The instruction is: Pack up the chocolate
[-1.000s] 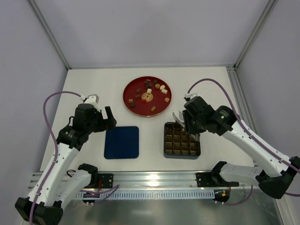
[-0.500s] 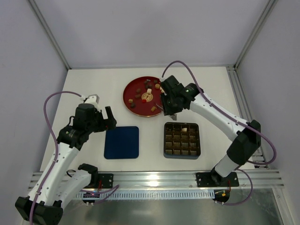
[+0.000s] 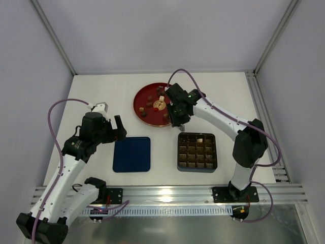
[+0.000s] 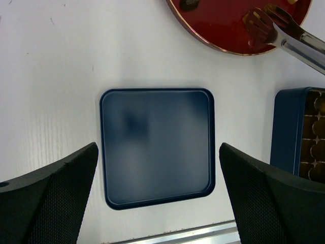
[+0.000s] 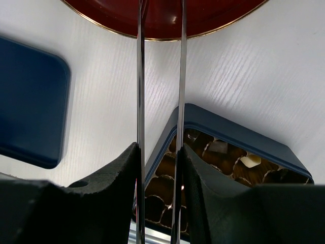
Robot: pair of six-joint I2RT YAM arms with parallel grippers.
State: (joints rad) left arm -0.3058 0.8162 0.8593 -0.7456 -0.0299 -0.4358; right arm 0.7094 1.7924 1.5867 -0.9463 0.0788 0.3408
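Several small chocolates (image 3: 155, 99), dark, light brown and cream, lie on a red plate (image 3: 138, 109). One cream piece (image 3: 200, 141) sits in a top-row cell of the gridded tray (image 3: 197, 163), and it also shows in the right wrist view (image 5: 250, 161). My right gripper (image 3: 175, 114) (image 5: 160, 147) is shut on metal tongs (image 5: 140, 76). The tongs reach over the plate's near edge, and in the left wrist view their tips (image 4: 269, 15) are at a brown chocolate (image 4: 255, 28). My left gripper (image 3: 118, 129) (image 4: 158, 147) is open and empty above the blue lid (image 4: 152, 101).
The dark-blue square lid (image 3: 132, 154) lies flat left of the tray, and it shows at the left in the right wrist view (image 5: 30, 101). The tray's blue outer wall (image 4: 284, 132) is at the right edge of the left wrist view. The aluminium rail (image 3: 167, 195) runs along the near edge.
My right arm has swung from over the tray up and left to the plate's near edge with the tongs. A cream piece now shows in the tray. The left arm has not moved.
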